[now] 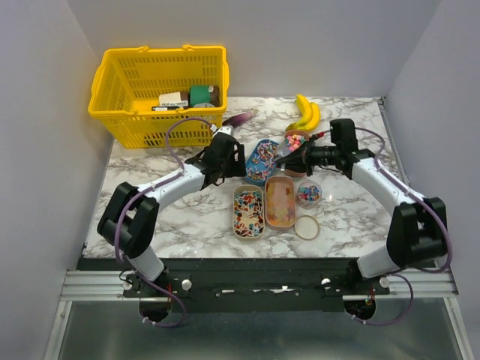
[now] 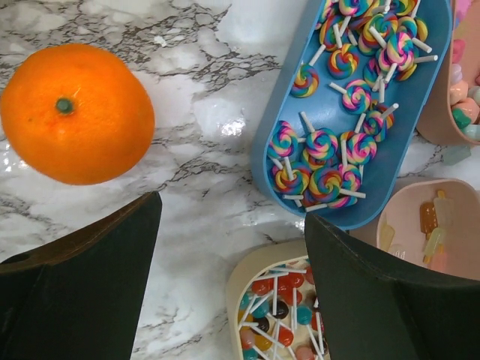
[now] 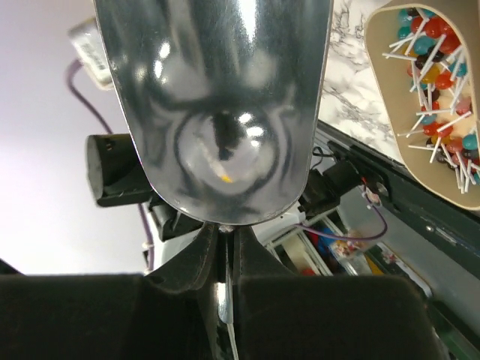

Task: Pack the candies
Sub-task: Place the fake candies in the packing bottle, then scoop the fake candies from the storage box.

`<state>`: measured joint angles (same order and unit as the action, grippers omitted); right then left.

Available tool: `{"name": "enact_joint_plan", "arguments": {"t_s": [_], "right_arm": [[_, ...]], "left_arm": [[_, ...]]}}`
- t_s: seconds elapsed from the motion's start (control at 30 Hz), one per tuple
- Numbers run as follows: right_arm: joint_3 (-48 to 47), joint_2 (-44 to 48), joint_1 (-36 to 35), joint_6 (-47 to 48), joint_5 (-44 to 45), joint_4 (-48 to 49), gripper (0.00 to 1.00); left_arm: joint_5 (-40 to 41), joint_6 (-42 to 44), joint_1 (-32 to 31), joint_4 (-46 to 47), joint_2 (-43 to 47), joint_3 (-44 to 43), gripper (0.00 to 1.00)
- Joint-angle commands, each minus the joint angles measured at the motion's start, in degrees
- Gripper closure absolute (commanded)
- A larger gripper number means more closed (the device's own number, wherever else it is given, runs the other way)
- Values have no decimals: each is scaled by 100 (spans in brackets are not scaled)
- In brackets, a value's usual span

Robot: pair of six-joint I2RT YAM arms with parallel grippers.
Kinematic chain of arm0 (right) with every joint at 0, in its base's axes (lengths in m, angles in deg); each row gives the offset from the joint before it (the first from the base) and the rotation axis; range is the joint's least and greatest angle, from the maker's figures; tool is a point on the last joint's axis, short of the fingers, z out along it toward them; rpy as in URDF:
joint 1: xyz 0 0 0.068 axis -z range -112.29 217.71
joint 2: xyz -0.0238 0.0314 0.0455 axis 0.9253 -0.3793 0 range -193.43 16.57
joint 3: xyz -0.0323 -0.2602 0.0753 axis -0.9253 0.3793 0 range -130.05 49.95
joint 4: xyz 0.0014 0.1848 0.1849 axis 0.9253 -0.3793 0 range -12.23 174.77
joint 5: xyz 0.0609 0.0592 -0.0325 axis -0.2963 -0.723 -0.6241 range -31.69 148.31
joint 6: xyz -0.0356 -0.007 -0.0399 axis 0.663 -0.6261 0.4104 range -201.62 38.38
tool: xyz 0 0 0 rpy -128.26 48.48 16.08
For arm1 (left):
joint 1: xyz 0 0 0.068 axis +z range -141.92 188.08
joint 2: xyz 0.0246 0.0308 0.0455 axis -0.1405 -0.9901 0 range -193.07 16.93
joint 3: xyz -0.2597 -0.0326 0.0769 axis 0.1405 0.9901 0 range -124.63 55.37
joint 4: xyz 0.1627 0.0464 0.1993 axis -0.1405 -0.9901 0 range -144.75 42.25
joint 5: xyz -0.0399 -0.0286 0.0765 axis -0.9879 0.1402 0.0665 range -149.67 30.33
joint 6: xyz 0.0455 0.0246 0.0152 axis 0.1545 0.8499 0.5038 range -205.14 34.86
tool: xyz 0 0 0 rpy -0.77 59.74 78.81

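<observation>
The candies lie in several open containers: swirl lollipops in a blue tray (image 1: 261,161) (image 2: 352,112), ball lollipops in a cream tray (image 1: 248,211) (image 2: 277,315) (image 3: 435,97), pale sweets in a pink tray (image 1: 280,201) (image 2: 435,225), and small mixed sweets in a round tub (image 1: 308,193) and a brown cup (image 1: 295,141). My left gripper (image 1: 225,161) (image 2: 232,217) is open and empty over bare marble, just left of the blue and cream trays. My right gripper (image 1: 292,159) (image 3: 227,232) is shut on the handle of a metal scoop (image 3: 217,112), held between the brown cup and the blue tray.
An orange (image 2: 75,112) lies on the marble left of the blue tray. A banana (image 1: 306,112) and a purple item (image 1: 241,118) lie at the back. A yellow basket (image 1: 120,82) with boxes stands back left. A round lid (image 1: 306,226) lies near the front.
</observation>
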<state>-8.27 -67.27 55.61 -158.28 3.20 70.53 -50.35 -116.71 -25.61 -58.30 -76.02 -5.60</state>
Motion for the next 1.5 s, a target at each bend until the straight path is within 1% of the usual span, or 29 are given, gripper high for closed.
{"name": "enact_joint_plan", "arguments": {"t_s": [0.0,0.13,0.3,0.47,0.67,0.9,0.97,1.2,1.47], "right_arm": [[-734,-817,-511,354,1,-501,99],[-1086,-1416,-767,222,-113,-518,99],[-1262,-1995,-934,134,-149,-562,99],[-1412,-2321,-961,222,18,-764,99],[-1807,-2830,-961,459,141,-1116,99],[-2290,-3227,-961,679,396,-1625,99],[-2360,-3262,-961,731,475,-1670,99],[-2888,-3490,-961,1118,1002,-2564,99],[-3169,-3499,-1102,1443,1405,-2961,99]], "left_arm": [[-352,-51,29,-149,-443,-398,12],[-501,-51,38,-228,-689,-556,16],[-703,-68,91,-272,-1032,-679,26],[-695,-77,126,-466,-1296,-855,37],[-686,-68,170,-501,-1401,-873,46],[-677,-33,196,-545,-1481,-925,51],[-669,-24,205,-554,-1490,-934,51],[-634,11,205,-598,-1516,-952,52],[-598,-7,214,-624,-1533,-987,52]]}}
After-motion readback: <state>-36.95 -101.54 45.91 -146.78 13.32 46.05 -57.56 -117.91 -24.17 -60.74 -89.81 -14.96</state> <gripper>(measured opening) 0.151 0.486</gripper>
